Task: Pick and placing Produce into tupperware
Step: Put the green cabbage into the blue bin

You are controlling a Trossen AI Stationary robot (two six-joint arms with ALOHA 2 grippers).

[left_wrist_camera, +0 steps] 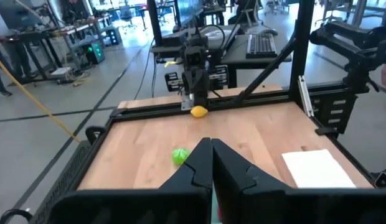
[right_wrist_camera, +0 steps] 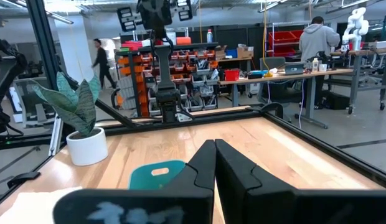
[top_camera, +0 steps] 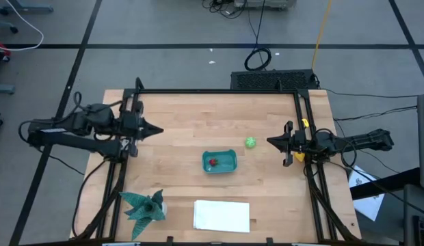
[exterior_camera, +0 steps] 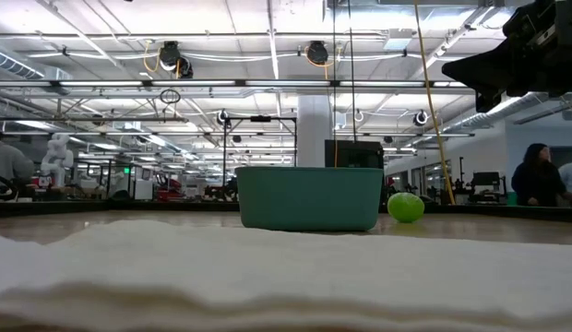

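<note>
Tupperware [top_camera: 219, 162] holds red produce [top_camera: 213, 162]; jaws closed, empty.

Two dark, jointed arms, black cables along them, each gripper [top_camera: 156, 129] tapering to pointed black fingers

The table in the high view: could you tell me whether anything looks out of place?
Nothing looks tipped or damaged. Only the red piece lies in the tub; the green ball sits on the wood just outside it and the yellow piece lies by the edge rail, both not yet packed.
</note>
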